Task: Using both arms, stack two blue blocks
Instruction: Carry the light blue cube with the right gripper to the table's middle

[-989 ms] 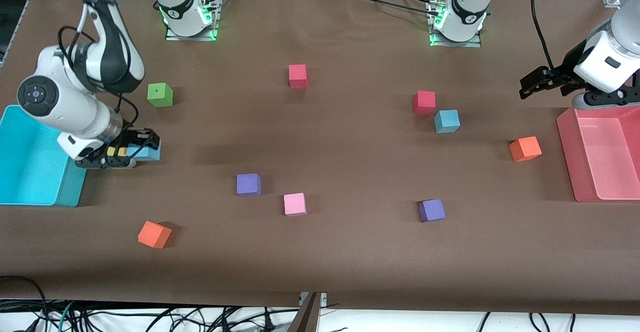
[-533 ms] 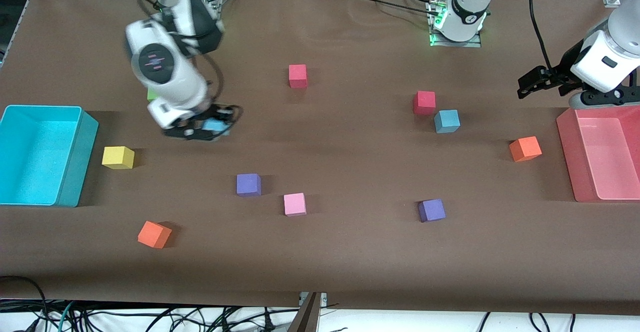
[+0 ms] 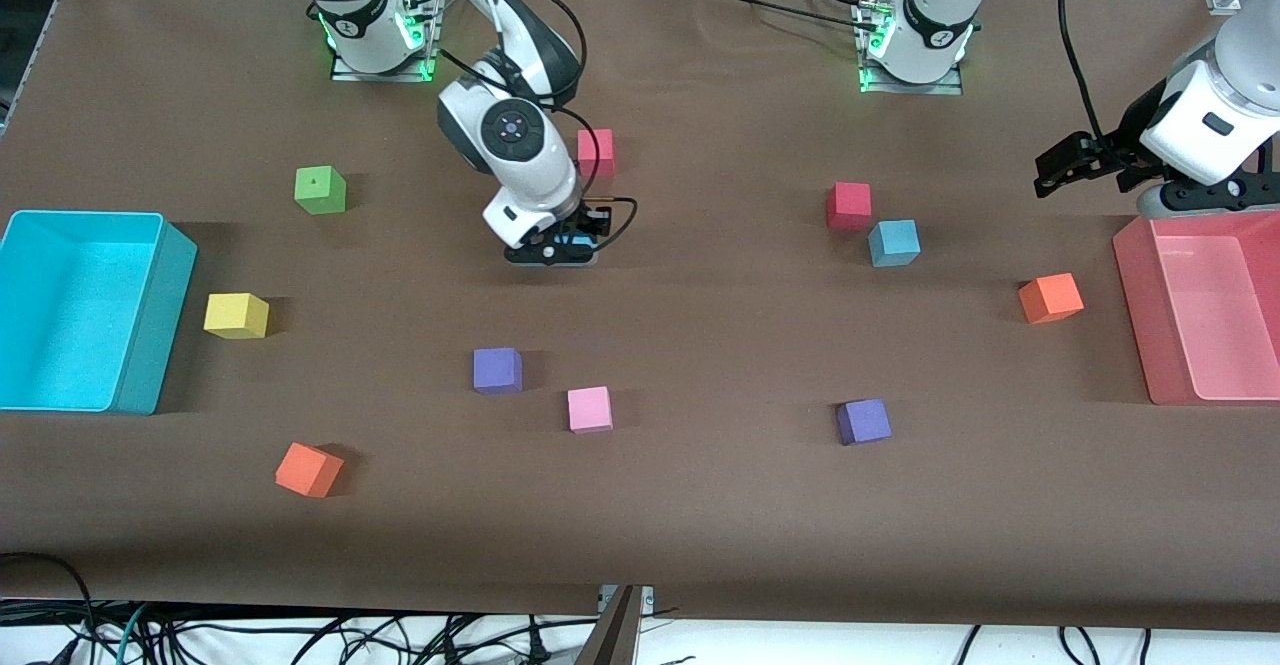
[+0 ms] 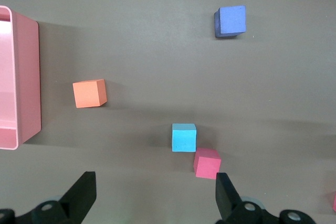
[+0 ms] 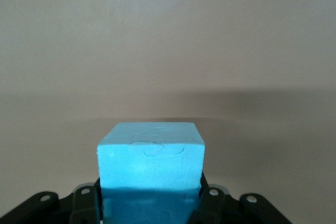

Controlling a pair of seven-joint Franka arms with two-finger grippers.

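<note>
My right gripper [image 3: 565, 243] is shut on one light blue block [image 3: 578, 239] and holds it over the middle of the table, close to a red cube [image 3: 596, 152]. In the right wrist view the block [image 5: 151, 166] fills the space between the fingers [image 5: 86, 203]. The second blue block [image 3: 893, 243] sits on the table touching another red cube [image 3: 849, 205], toward the left arm's end. It shows in the left wrist view [image 4: 184, 137]. My left gripper [image 3: 1075, 167] is open and empty, up in the air beside the pink bin [image 3: 1140, 315]; its own view shows it open too [image 4: 155, 198].
A turquoise bin [image 3: 150, 315] stands at the right arm's end. Loose cubes lie about: green [image 3: 320, 190], yellow [image 3: 236, 315], two orange [image 3: 309, 469] [image 3: 1050, 298], two purple [image 3: 497, 369] [image 3: 863, 421], pink [image 3: 589, 409].
My right gripper has lifted the blue block from beside the yellow cube near the turquoise bin and carried it to the table's middle. The left arm has barely moved.
</note>
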